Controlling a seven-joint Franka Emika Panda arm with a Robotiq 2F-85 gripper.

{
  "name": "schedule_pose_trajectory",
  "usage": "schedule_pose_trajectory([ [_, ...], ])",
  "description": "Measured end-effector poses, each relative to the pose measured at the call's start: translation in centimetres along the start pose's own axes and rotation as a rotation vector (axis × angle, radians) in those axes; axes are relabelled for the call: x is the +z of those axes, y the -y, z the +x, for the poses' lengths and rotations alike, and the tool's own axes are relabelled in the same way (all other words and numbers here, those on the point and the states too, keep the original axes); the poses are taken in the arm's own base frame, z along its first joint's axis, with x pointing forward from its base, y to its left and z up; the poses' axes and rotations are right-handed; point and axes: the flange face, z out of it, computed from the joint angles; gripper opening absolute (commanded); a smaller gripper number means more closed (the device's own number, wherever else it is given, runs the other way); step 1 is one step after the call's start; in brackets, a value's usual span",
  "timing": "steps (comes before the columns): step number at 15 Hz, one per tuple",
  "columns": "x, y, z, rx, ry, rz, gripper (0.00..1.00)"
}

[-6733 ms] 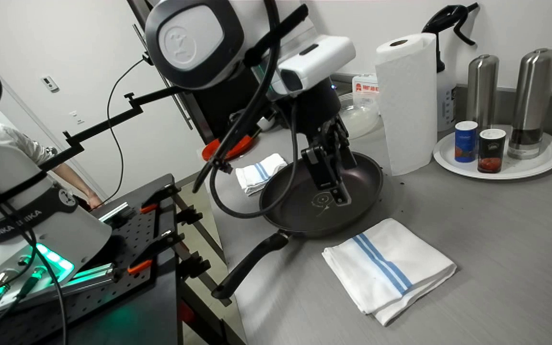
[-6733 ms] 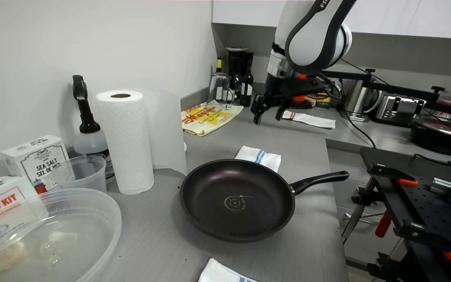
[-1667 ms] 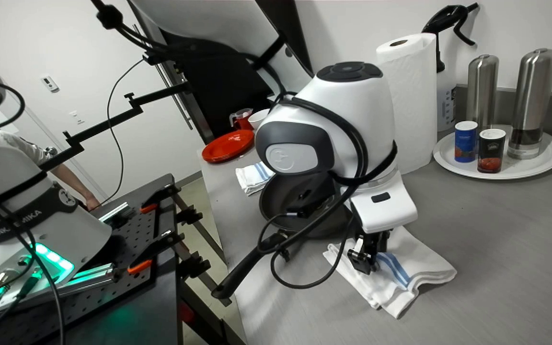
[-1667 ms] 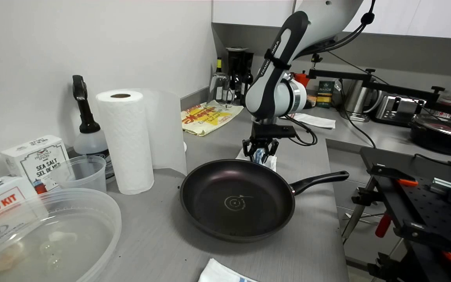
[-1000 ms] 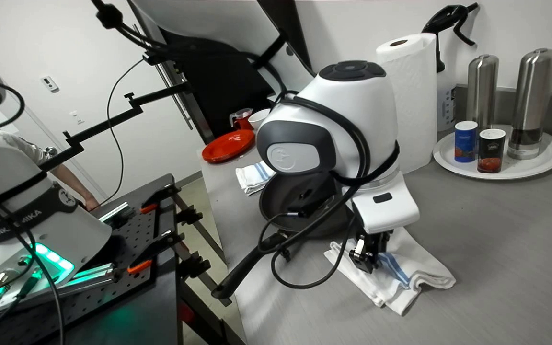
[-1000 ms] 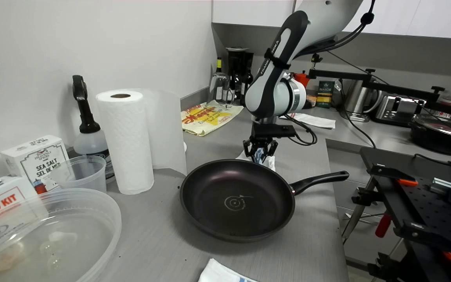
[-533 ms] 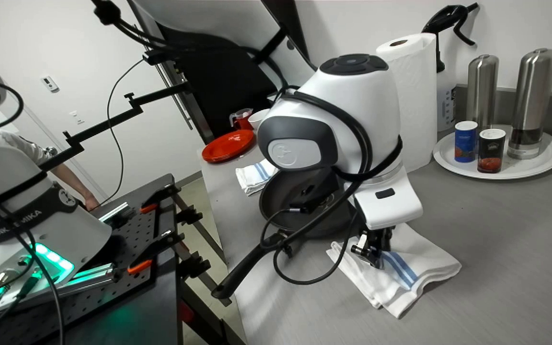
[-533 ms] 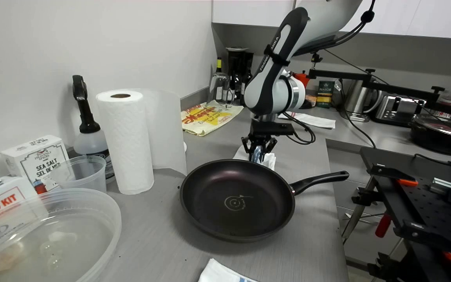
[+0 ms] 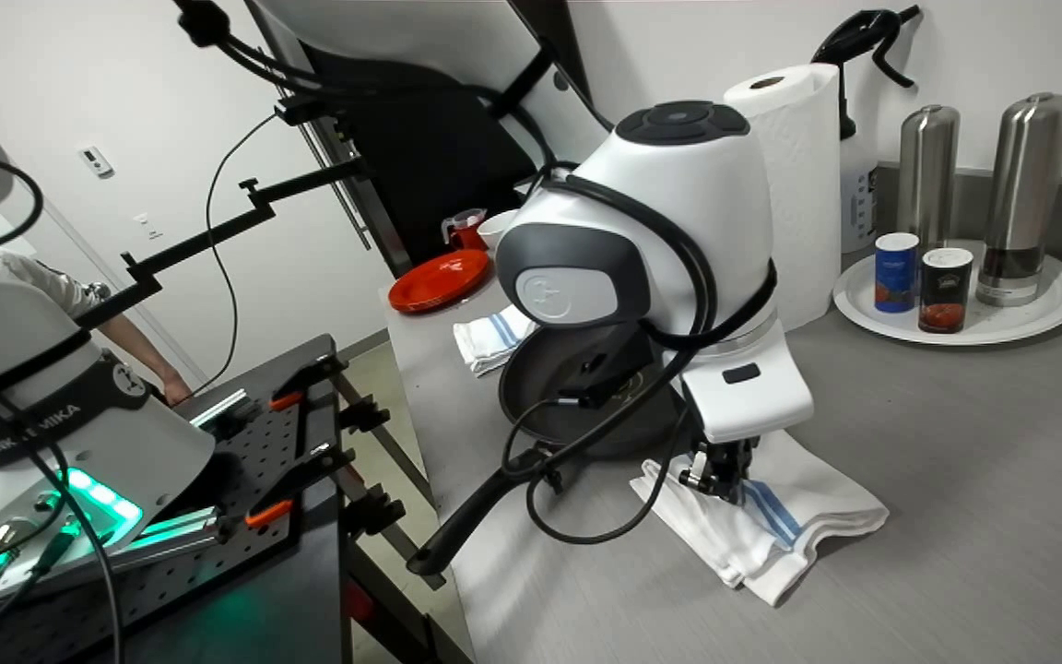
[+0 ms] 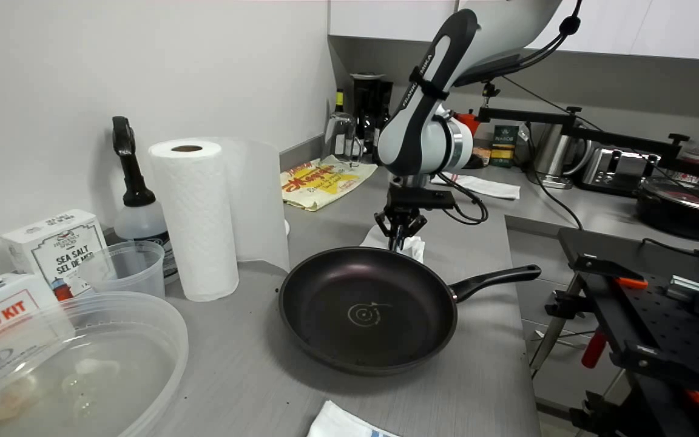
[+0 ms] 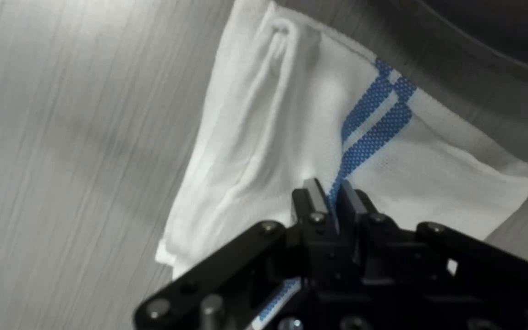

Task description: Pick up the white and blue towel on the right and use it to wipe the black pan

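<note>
The white and blue towel (image 9: 826, 516) lies rumpled on the grey counter beside the black pan. Pointing down onto it, my gripper (image 9: 726, 493) has its fingers close together. In the wrist view a thin blue-striped fold of the towel (image 11: 273, 151) runs up between the fingertips of the gripper (image 11: 330, 192), which is shut on it. The rest of the cloth spreads out on both sides. The black pan (image 10: 325, 321) sits upright on the counter; the arm covers part of it in an exterior view. Its edge shows at the top right of the wrist view.
A similar striped cloth (image 9: 485, 343) lies on the pan's far side, near a red plate (image 9: 439, 281). A paper-towel roll (image 9: 794, 212) stands by the wall. A white plate (image 9: 1020, 323) holds several shakers. The pan's handle (image 9: 471, 516) reaches the counter's edge.
Over several seconds the arm has come almost straight down to the towel. In the last second the gripper has risen slightly and its fingers have drawn together on the fold.
</note>
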Motion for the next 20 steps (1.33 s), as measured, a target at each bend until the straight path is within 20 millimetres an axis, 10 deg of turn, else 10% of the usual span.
schedule_pose_trajectory([
  [11,-1.2,0.8,-0.1,0.003,0.012,0.023,0.02],
  [20,-13.7,7.6,-1.4,-0.117,-0.086,0.148,0.02],
])
